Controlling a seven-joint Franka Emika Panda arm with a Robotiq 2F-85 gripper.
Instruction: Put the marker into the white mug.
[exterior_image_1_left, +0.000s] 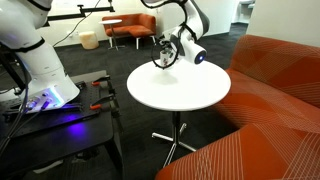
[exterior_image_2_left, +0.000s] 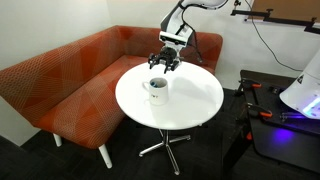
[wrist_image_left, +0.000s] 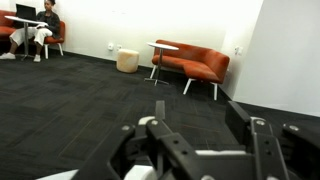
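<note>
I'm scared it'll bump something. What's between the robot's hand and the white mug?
Nothing that I can see. In an exterior view the hand hangs just above the white mug, with only a bare gap between them.

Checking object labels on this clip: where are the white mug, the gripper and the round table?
white mug (exterior_image_2_left: 157, 92): exterior view, on its side wall.
gripper (exterior_image_2_left: 163, 67): exterior view, midway between its fingertips.
round table (exterior_image_2_left: 196, 100): exterior view, on a bare part of its white top.
</note>
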